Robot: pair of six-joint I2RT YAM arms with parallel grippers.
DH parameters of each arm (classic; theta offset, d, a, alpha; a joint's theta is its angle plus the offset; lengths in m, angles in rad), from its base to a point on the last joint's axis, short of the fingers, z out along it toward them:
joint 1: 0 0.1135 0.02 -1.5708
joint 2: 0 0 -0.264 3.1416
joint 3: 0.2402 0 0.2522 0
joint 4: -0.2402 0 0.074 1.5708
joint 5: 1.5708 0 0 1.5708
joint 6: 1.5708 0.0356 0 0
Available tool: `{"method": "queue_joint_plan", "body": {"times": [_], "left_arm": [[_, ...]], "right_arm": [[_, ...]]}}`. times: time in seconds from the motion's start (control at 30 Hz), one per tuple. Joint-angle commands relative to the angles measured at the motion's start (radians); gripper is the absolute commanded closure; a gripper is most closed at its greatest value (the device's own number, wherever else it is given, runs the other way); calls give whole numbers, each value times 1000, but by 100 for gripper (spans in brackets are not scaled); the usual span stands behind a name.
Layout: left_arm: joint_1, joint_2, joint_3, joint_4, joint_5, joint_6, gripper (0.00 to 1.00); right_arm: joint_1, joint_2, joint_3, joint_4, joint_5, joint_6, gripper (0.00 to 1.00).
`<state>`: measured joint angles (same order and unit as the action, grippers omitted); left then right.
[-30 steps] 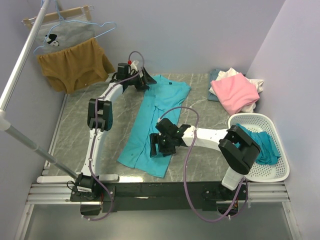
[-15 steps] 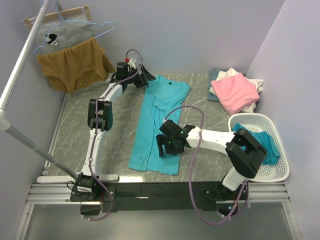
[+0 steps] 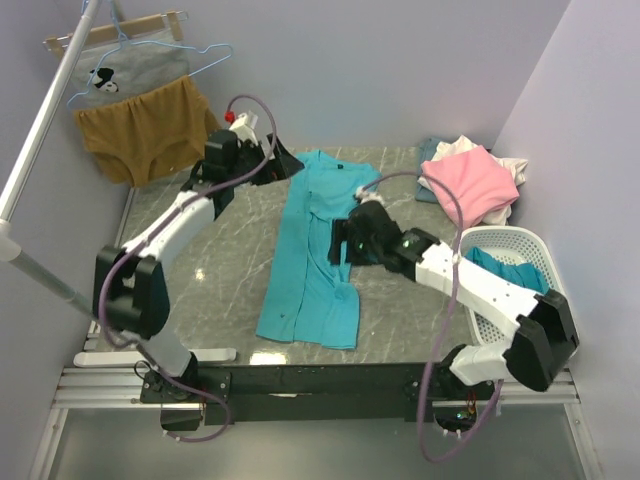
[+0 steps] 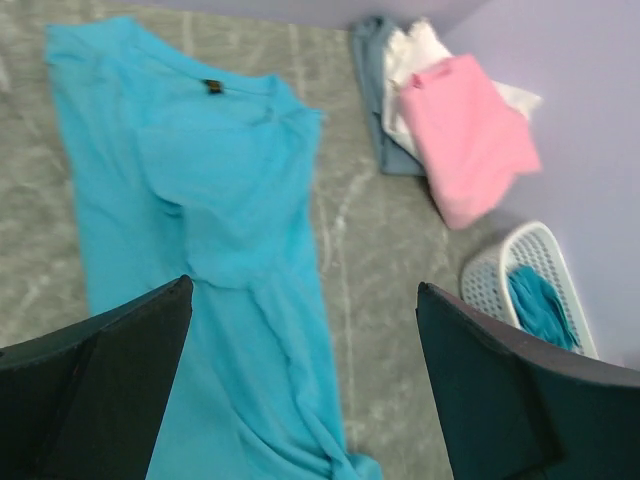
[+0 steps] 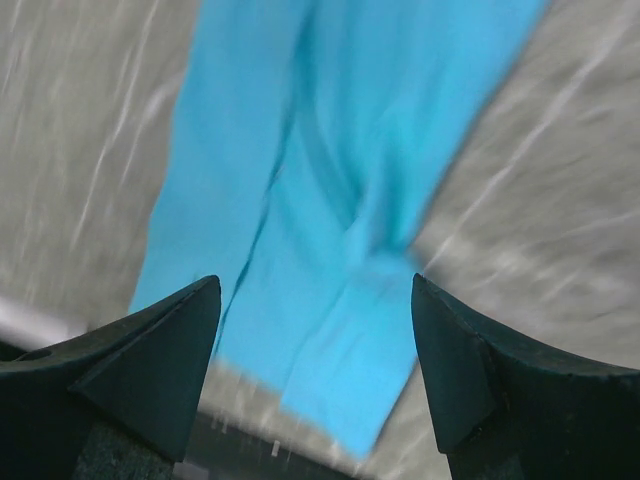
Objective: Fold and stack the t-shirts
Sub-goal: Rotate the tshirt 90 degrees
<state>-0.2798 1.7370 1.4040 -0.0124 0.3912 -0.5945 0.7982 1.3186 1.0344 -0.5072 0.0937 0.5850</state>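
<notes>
A turquoise t-shirt lies folded into a long strip down the middle of the table, collar at the far end; it also shows in the left wrist view and, blurred, in the right wrist view. My left gripper hovers open beside the collar end, nothing between its fingers. My right gripper hangs open above the strip's right edge, also empty. At the back right is a pile of t-shirts with a pink one on top. Another teal t-shirt sits in the white basket.
A mustard-brown garment and a grey printed one hang on hangers at the back left. A metal pole slants across the left side. The basket stands at the table's right edge, beside the right arm.
The shirt's near end shifted a little to the right. My right gripper then rose and drew back toward the middle; the left arm swung up and left. Both stayed open.
</notes>
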Motion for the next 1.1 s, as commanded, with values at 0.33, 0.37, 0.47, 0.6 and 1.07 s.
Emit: {"method": "queue_joint_plan", "body": {"times": [0.33,0.37,0.47,0.6,1.07], "left_arm": [[-200,-370,-611,-10,-120,-100,1],[-208,-402,-632,-14,-120,-103,1],[-232,-459,-704,-21,-127,-128,1],[-251,-502,-758,-41,-111,-151,1],[-318,-484,-780,-150,-87,-177,1]], "right_arm": [[-386,855,818,-89,61,-160,17],[-389,896,904,-103,69,-149,18],[-415,993,976,-67,52,-148,17],[-459,1102,1084,-79,-110,-163,17],[-588,1351,1449,-286,-239,-139,13]]}}
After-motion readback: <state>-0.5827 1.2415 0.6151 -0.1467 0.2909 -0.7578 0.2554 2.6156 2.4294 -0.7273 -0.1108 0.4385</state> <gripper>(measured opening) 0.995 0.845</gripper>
